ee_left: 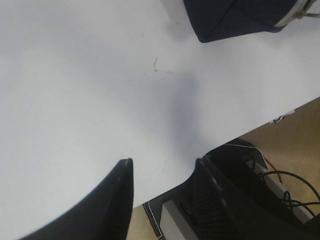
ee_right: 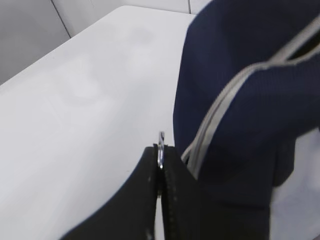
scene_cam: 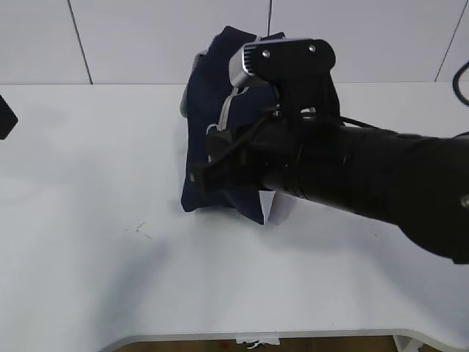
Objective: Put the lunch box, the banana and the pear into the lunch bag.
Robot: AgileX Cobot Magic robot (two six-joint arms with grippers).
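Note:
The navy lunch bag [scene_cam: 212, 73] stands at the middle back of the white table [scene_cam: 88, 257], with its grey zipper [ee_right: 215, 115] running along its edge. My right gripper [ee_right: 161, 160] is shut on the zipper's metal ring pull [ee_right: 161, 145] at the bag's front left corner; its arm covers most of the bag in the exterior view [scene_cam: 201, 174]. My left gripper [ee_left: 164, 165] is open and empty over the table's front edge, well away from the bag [ee_left: 225, 20]. The lunch box, the banana and the pear are out of view.
A white side of the bag [scene_cam: 272, 209] shows under my right arm. The table's front edge [ee_left: 280, 112] runs close to my left gripper, with black equipment and cables [ee_left: 270, 185] below it. A small dark mark [scene_cam: 139, 231] lies on the tabletop.

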